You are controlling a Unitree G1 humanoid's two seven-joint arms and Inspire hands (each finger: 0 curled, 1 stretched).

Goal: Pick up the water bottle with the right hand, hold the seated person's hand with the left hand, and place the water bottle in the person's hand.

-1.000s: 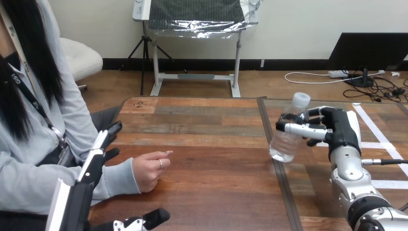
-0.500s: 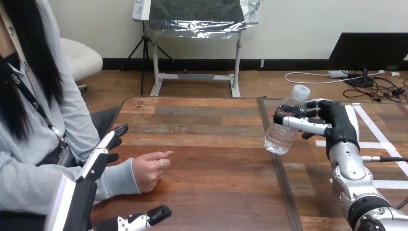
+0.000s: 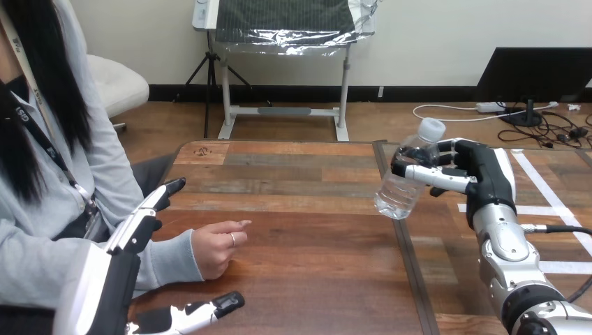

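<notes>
A clear water bottle (image 3: pixel 405 176) with a white cap hangs tilted above the table's right half, and my right hand (image 3: pixel 475 176) is shut round its middle. The person's hand (image 3: pixel 218 244) rests loosely curled on the table at the left, a finger pointing right. My left hand (image 3: pixel 132 237) stands open over the person's forearm at the lower left, fingers straight and pointing up toward the table's far edge, thumb (image 3: pixel 209 310) stretched out low near the front edge. It sits beside the person's wrist without gripping it.
The wooden table (image 3: pixel 307 237) runs wide between the person's hand and the bottle. White tape lines (image 3: pixel 551 202) mark its right part. A seam (image 3: pixel 398 230) splits the tabletop under the bottle.
My right hand has carried the bottle a little left and up. My left hand has shifted slightly lower, its fingers still straight. The person's hand has stayed put.
</notes>
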